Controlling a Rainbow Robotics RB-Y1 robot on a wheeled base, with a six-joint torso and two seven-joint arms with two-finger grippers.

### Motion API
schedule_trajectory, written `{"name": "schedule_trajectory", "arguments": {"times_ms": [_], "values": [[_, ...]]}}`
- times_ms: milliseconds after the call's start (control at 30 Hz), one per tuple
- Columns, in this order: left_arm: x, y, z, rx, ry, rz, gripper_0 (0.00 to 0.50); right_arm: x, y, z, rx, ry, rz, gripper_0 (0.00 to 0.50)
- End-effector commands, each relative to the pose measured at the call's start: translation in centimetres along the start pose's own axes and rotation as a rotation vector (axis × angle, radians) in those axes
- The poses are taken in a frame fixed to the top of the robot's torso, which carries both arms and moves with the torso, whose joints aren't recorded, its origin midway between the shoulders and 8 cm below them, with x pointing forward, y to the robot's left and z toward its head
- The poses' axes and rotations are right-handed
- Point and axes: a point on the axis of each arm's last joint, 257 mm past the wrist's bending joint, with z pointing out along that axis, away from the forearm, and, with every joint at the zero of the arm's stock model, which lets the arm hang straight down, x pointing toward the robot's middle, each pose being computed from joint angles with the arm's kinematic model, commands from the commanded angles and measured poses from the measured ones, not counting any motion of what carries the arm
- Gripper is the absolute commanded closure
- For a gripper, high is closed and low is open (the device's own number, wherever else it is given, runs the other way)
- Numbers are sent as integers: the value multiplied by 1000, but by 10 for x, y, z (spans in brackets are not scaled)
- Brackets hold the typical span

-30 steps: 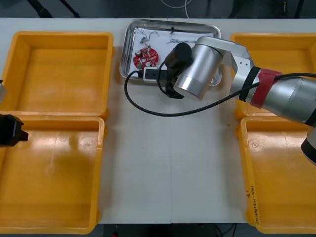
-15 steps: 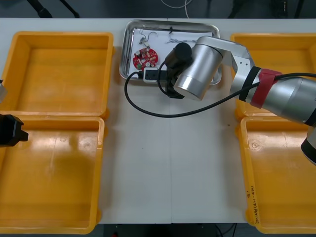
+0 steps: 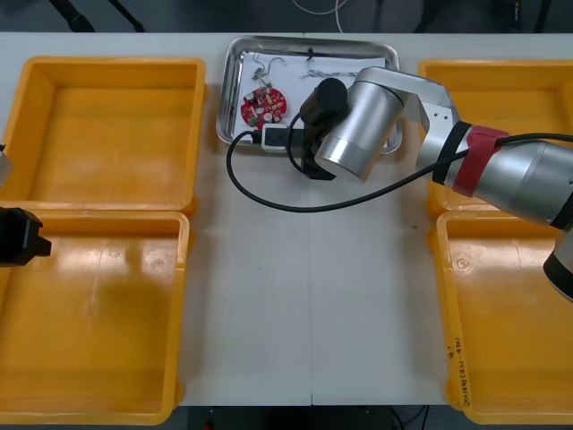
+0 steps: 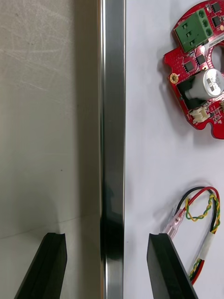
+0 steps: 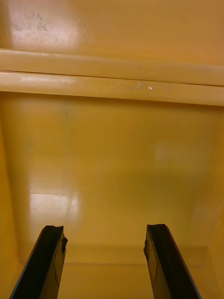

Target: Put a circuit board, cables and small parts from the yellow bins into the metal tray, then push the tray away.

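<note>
Looks like the loading part is basically done here. The metal tray (image 3: 376, 52) sits at the far middle of the tabletop (image 3: 304, 296), between the two far yellow bins (image 3: 107, 64). It's got the round red circuit board (image 3: 264, 105) in it, plus a red and yellow cable (image 4: 205, 213) lying near the board. There are some thin wiry bits (image 3: 265, 64) at the tray's far end too, can't tell if those are cables or small parts. The bins look bare as far as I can see, though the right arm covers part of the far right one.

So what's left, I'd say, is the push. The right gripper (image 4: 107, 266) is at the tray's near rim, fingers wide apart, one over the tabletop and the other over the tray's white inside, with the shiny rim running between them. It has hold of nothing. The left gripper (image 5: 106, 266) is parked over the near left bin, also spread wide and carrying nothing.

Writing: there's a little dark scribble (image 3: 458, 358) on the near right bin's rim, too small to read. Nothing legible on the board either, no brand I can make out
</note>
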Motion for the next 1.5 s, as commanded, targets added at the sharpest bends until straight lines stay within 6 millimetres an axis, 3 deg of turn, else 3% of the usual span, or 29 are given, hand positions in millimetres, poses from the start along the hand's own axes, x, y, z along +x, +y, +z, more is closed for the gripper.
{"name": "schedule_trajectory", "arguments": {"times_ms": [33,500,900,1233,1500], "values": [[1,11,-11,-41,-9,111,0,-26,-10,-15,4,-36,-16,0],[1,11,-11,-41,-9,111,0,-29,7,-65,-162,28,111,0],[1,11,-11,-41,-9,111,0,-8,31,-111,-199,87,365,0],[1,11,-11,-41,-9,111,0,51,55,-160,-144,192,656,0],[1,11,-11,-41,-9,111,0,119,65,-204,-60,269,906,0]]}}
